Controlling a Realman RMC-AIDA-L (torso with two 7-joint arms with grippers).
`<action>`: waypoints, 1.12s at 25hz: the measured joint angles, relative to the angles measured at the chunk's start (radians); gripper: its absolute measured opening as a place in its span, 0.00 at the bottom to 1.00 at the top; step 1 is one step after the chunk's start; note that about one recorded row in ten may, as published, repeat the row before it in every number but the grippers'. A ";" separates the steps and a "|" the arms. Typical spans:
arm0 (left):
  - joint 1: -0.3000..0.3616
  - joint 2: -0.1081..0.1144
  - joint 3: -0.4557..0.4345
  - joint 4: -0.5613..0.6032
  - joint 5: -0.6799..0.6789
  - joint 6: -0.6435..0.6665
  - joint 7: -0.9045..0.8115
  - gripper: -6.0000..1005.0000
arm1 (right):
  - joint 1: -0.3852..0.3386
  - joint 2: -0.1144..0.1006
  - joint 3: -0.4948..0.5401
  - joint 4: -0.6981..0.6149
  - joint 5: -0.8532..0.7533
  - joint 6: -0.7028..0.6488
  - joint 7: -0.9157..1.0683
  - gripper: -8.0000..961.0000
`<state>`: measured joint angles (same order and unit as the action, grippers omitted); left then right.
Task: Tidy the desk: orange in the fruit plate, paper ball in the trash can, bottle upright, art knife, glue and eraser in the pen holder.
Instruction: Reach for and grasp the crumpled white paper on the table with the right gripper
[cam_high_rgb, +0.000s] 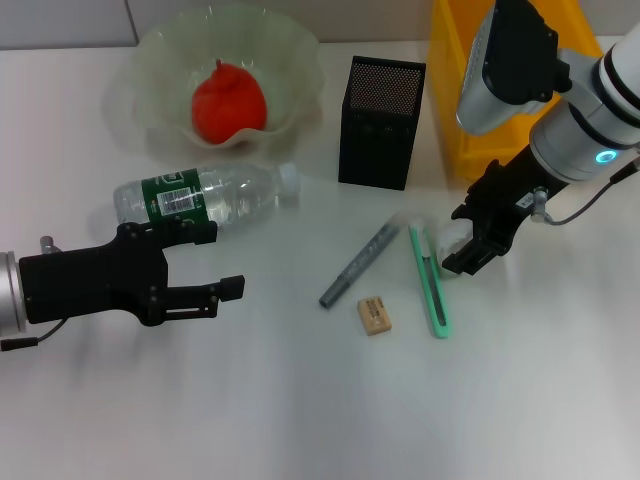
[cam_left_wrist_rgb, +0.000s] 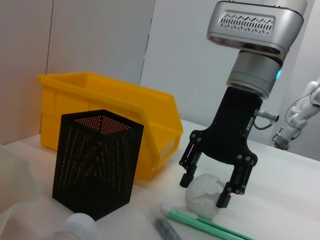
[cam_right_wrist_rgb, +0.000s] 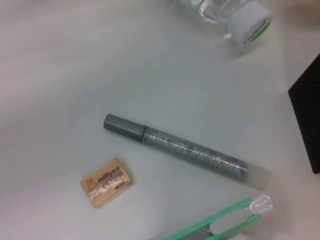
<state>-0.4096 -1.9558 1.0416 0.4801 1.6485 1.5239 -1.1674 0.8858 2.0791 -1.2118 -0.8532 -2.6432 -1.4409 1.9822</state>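
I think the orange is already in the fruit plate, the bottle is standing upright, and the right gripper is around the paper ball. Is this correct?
Not quite. The bottle is lying on its side on the desk, as the head view shows. The rest holds: the orange sits in the fruit plate, and the right gripper has its open fingers around the paper ball.

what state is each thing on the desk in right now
orange: in the fruit plate
bottle: lying on its side, capped
paper ball: on the desk, between the open jaws of the right gripper
pen holder: upright
left gripper: open, holding nothing
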 joint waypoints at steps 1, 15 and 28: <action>0.000 0.000 0.000 0.000 0.000 0.000 0.000 0.84 | -0.001 0.000 -0.001 0.000 0.000 0.000 0.000 0.59; 0.000 -0.002 0.000 0.000 0.001 -0.001 0.000 0.84 | 0.001 0.001 -0.002 0.000 -0.001 -0.001 0.003 0.58; -0.005 -0.003 0.000 0.000 0.001 -0.001 0.000 0.84 | 0.003 0.001 -0.002 0.002 -0.005 -0.010 0.006 0.57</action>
<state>-0.4150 -1.9586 1.0416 0.4801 1.6490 1.5232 -1.1673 0.8889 2.0801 -1.2134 -0.8512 -2.6484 -1.4511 1.9882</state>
